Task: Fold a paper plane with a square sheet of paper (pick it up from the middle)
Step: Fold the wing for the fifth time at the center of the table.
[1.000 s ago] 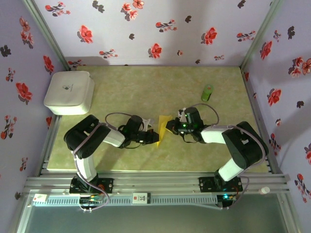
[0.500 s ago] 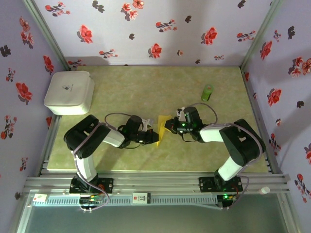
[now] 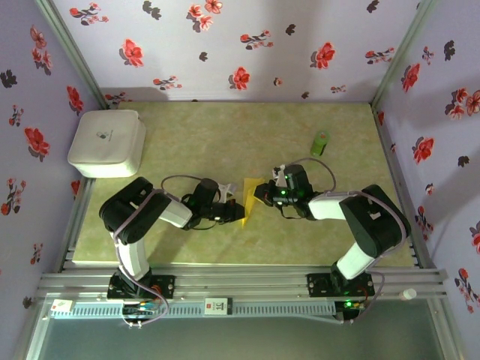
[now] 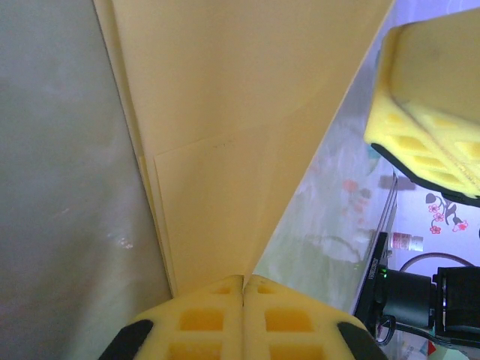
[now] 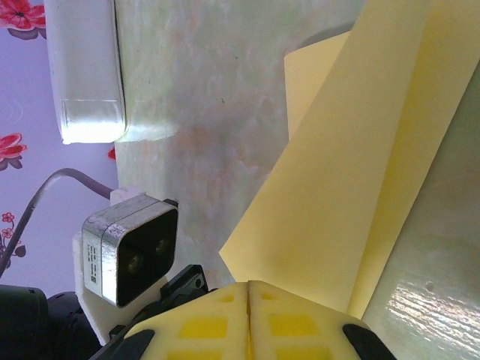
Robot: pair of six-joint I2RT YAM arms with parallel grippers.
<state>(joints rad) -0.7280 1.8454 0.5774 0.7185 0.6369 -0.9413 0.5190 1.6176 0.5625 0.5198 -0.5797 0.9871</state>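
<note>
The square sheet of paper [image 3: 250, 198] is bright yellow, folded into a narrow layered shape, and held between both arms at the table's middle. My left gripper [image 3: 241, 214] is shut on its lower end; in the left wrist view the foam pads [image 4: 217, 319] pinch the tapering tip of the paper [image 4: 225, 150]. My right gripper [image 3: 260, 193] is shut on the paper's right edge. In the right wrist view its pads [image 5: 289, 322] close over the lower edge of the paper [image 5: 360, 187]. The right gripper's yellow pad [image 4: 431, 112] shows beside the sheet.
A white rounded box [image 3: 107, 142] sits at the far left of the mat, also seen as the white box [image 5: 82, 67]. A small green cylinder [image 3: 320, 142] lies at the back right. The left wrist camera [image 5: 127, 255] is close to my right gripper.
The right gripper has edged slightly left toward the left one, bringing its end of the paper along. The left arm has stayed put.
</note>
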